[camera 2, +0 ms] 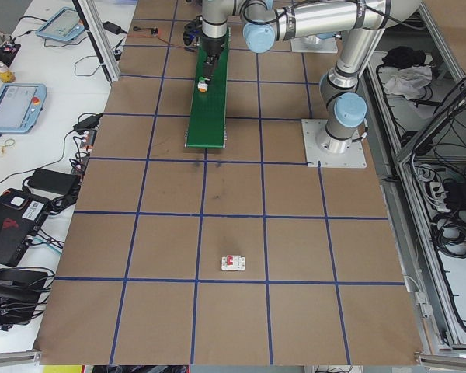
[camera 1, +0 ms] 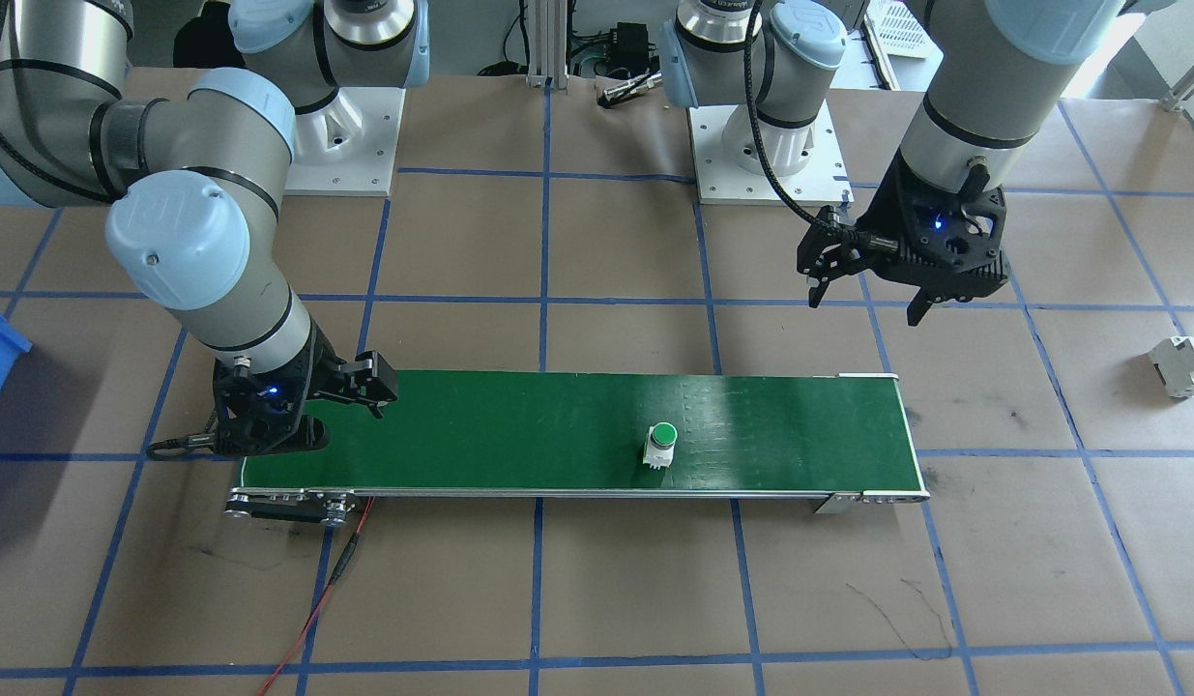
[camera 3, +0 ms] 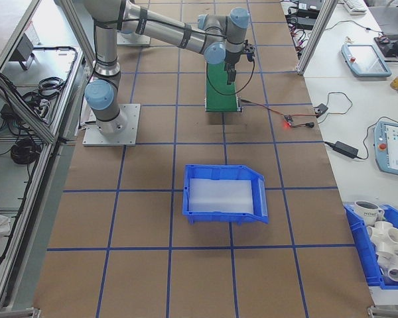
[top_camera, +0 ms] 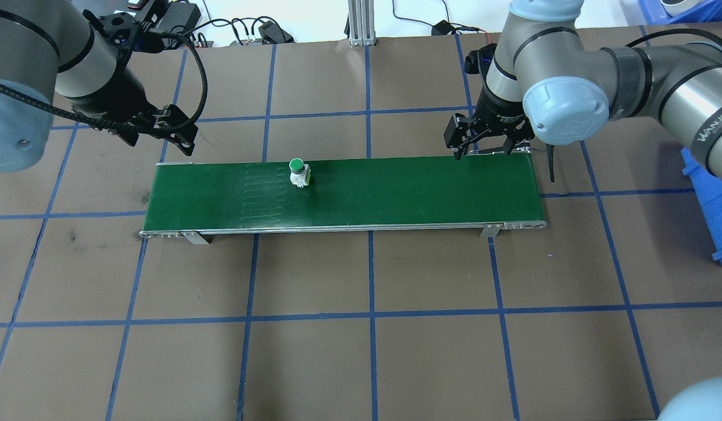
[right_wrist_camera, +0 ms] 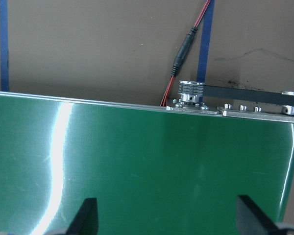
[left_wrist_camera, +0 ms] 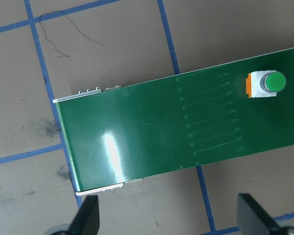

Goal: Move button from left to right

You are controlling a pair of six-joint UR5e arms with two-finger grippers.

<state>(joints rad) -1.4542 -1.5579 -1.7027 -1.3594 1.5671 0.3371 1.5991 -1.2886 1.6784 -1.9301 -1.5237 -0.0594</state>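
- A long green conveyor belt [top_camera: 396, 193] is laid across the brown, blue-taped table [top_camera: 361, 351], with one robot arm stationed at each end.
- The button [top_camera: 299, 172] is seen standing upright on the belt, left of the belt's middle and near its far edge, apart from both grippers.
- The button is shown with a round green cap on a short white body; from the left wrist view an orange part is visible on one side of its base.
- The left gripper [top_camera: 156, 131] is held above the table just beyond the belt's left end, its fingers spread wide and nothing between them.
- The right gripper [top_camera: 489, 140] is poised low over the belt's right end, fingers likewise parted and empty, apparently placed there to meet the button when it is carried along.
- A white circuit breaker [camera 1: 1184, 365] is left on the table, well apart from the belt.
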